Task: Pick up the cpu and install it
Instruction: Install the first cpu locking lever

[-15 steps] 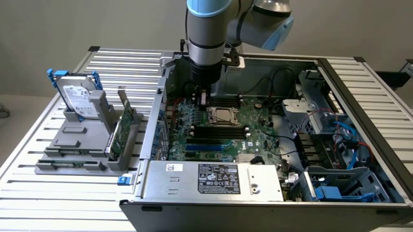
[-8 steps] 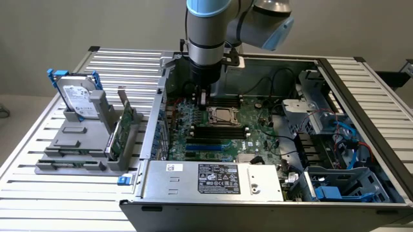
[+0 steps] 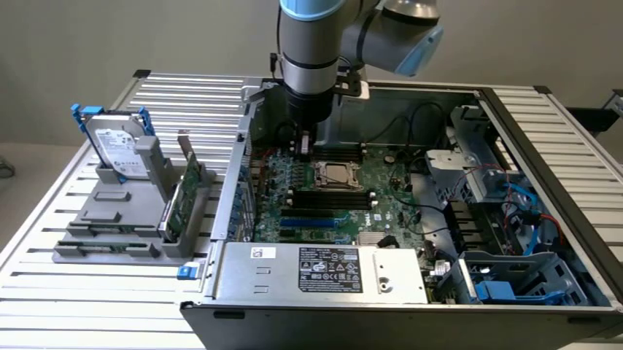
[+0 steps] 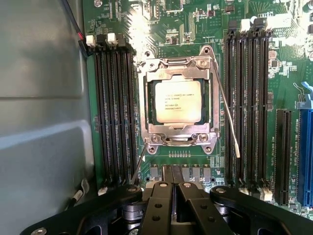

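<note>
Pincer (image 3: 305, 149), shut with its fingers pressed together, hovers over the motherboard (image 3: 389, 211), just far-left, in the exterior view, of the socket (image 4: 177, 66) holding the cpu (image 4: 178, 100).

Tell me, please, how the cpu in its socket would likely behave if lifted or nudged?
The cpu is a thin flat plate with a metal top, so it is probably stiff and won't roll. That smooth top may be slippery. The metal frame surrounds it, so a sideways nudge would probably hardly shift it.
</note>
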`<state>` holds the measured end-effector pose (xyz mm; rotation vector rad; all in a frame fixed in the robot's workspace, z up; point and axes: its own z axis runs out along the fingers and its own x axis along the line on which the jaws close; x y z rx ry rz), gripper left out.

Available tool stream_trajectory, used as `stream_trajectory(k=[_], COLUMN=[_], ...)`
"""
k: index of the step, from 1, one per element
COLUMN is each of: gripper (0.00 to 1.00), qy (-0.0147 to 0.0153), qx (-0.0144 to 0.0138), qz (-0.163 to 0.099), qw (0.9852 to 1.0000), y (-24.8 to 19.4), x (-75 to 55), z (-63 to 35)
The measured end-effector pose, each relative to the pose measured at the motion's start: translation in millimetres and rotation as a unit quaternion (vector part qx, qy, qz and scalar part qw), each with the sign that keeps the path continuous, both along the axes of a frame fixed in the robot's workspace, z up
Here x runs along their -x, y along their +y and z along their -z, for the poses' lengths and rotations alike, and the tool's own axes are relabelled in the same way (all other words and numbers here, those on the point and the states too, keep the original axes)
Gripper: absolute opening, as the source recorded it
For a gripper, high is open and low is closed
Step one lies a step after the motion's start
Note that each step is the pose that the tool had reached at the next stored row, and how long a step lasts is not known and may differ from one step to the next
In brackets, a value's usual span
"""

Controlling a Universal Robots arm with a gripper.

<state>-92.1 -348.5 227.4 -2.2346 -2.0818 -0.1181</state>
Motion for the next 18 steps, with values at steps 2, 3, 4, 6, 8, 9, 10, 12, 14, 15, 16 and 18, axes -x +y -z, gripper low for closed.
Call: stream_trajectory(k=[2, 3, 4, 6, 8, 9, 10, 12, 14, 15, 16, 18], gripper=[0.11, 0.11, 0.11, 0.11, 0.11, 0.11, 0.11, 0.11, 0.11, 0.11, 0.11, 0.11], qy=[0.001, 0.0014, 0.0017, 0.0018, 0.0018, 0.0018, 0.0018, 0.0018, 0.0021, 0.0023, 0.0026, 0.0037], qx=[-0.0002, -0.0003, -0.0003, -0.0003, -0.0003, -0.0003, -0.0003, -0.0005, -0.002, -0.003, -0.0041, -0.0074], qz=[0.004, 0.006, 0.007, 0.013, 0.024, 0.031, 0.039, 0.054, 0.067, 0.072, 0.078, 0.089], qw=[1.0, 1.0, 1.0, 0.9999, 0.9997, 0.9995, 0.9992, 0.9985, 0.9978, 0.9974, 0.9969, 0.996], y=[-0.8, -1.3, -1.7, -1.8, -1.9, -1.9, -1.9, -1.9, -2.0, -1.9, -1.9, -1.9], x=[0.4, 0.7, 1.0, 1.2, 1.3, 1.3, 1.4, 1.3, 1.4, 1.5, 1.5, 1.7], z=[-0.2, -0.2, -0.2, -0.2, -0.3, -0.2, -0.2, -0.2, -0.4, -0.5, -0.6, -1.1])
